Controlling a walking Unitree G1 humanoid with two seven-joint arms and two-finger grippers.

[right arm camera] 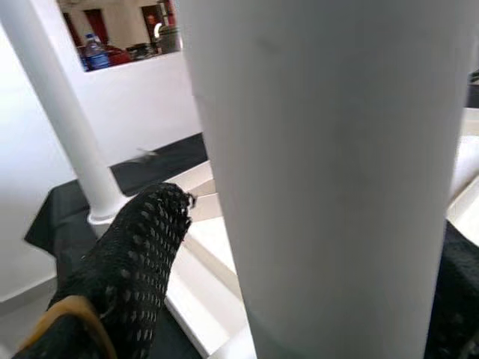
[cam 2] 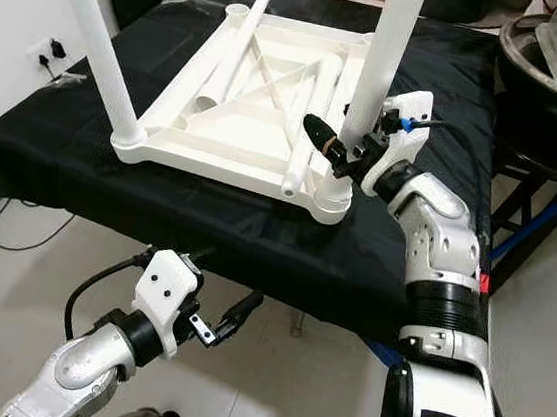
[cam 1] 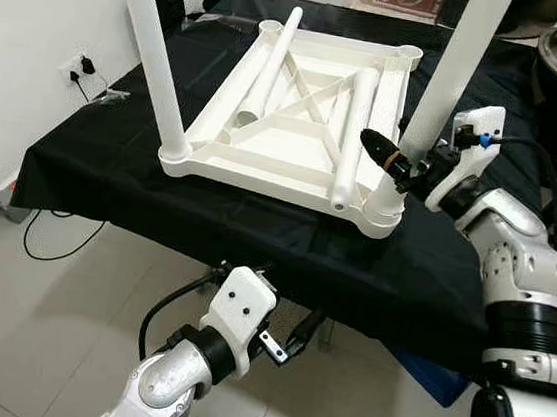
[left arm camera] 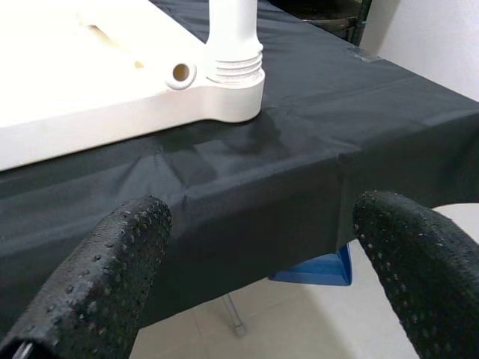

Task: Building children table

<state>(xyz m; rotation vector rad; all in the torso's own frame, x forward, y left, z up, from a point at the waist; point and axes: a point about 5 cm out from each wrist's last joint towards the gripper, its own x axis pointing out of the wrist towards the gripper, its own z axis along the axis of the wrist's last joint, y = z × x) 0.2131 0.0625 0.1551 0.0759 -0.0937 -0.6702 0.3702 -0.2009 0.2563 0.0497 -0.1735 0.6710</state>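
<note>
- Left eye view: the white plastic kids' tabletop is lying upside down on a worktop covered with a black cloth, ribbed underside facing up.
- Two white legs are already standing upright in the near corner sockets: the near-left leg and the near-right leg.
- Two more loose legs are lying flat across the underside, one long one on the left side and another toward the right, both resting on the cross ribs.
- The right tool is up at the base of the near-right leg, just above its socket. In the right wrist view the leg sits between the black fingers, so it's wrapped around that leg.
- The left tool is hanging low in front of the worktop edge, below the cloth, not touching anything. Left wrist view has its fingers spread wide apart, with the corner socket well beyond them.
- There's a wall outlet with a cable on the left wall, and tiled floor underneath.
</note>
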